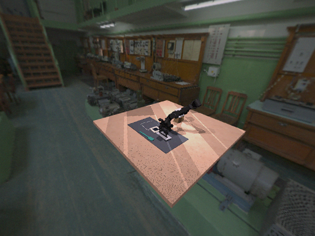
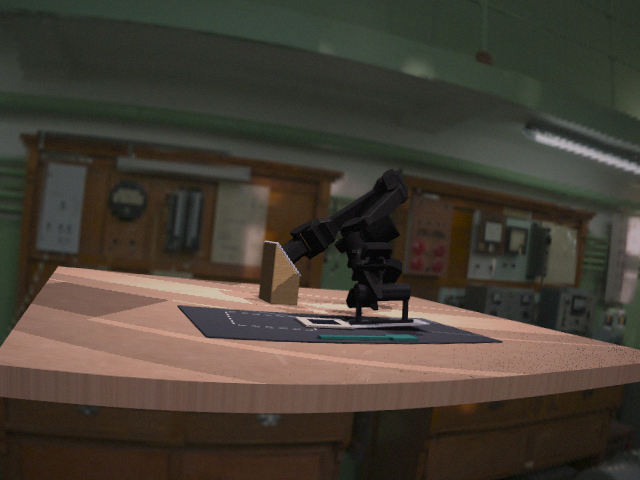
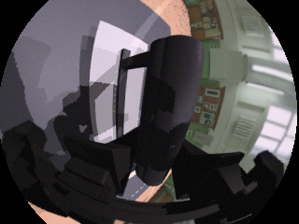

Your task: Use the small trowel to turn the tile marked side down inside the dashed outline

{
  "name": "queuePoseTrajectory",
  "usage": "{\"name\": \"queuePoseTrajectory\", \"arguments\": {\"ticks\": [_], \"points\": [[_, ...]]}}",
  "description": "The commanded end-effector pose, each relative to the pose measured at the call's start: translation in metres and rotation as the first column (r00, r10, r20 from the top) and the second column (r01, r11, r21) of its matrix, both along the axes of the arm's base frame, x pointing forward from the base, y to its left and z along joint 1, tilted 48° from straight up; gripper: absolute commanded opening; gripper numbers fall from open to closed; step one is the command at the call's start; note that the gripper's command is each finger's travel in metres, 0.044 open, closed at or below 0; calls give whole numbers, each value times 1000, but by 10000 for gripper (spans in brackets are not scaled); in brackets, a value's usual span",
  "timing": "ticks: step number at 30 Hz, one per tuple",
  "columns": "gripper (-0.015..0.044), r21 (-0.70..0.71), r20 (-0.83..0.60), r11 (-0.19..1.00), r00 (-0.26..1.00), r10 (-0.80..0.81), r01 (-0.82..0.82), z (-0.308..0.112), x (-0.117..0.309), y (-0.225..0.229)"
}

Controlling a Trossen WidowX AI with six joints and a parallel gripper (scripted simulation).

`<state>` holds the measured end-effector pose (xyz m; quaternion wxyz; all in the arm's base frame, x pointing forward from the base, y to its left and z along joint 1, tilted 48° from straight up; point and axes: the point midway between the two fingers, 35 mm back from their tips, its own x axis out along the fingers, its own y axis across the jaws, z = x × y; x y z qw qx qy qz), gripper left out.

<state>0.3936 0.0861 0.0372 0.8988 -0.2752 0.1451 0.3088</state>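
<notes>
The trowel has a thick black handle [image 3: 175, 79] [image 2: 397, 291] on two posts above a flat pale blade [image 3: 105, 56] [image 2: 421, 322]. My gripper [image 3: 154, 130] [image 2: 368, 295] is shut on the handle. The blade is low over the dark mat [image 1: 179, 141] [image 2: 204, 326], its front edge at the tile's near edge; I cannot tell whether it is under the tile. The tile [image 1: 152, 128] [image 2: 305, 321] lies flat, a dark square inside its white border facing up, at the arm-side end of the dashed outline [image 1: 142, 126] [image 2: 230, 318]. The wrist view does not show the tile clearly.
A green flat tool [image 1: 149, 137] [image 2: 367, 337] lies on the mat beside the tile and trowel. A wooden block [image 2: 279, 286] stands on the table [image 1: 173, 184] [image 2: 155, 356] behind the mat, at the arm's base. The mat lies well inside the table edges.
</notes>
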Motion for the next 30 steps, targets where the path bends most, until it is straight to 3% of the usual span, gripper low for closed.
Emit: {"name": "queuePoseTrajectory", "arguments": {"ticks": [1, 9, 14, 30], "points": [[0, -3, -11, 1000, 1000, -16, 16, -8, -3, -10], [0, -7, -11, 1000, 1000, -16, 16, -12, -4, -13], [0, -92, -15, 996, 1000, -11, 9, -2, -3, -18], [0, -111, -16, 994, 1000, -10, 8, 1, -6, -72]]}}
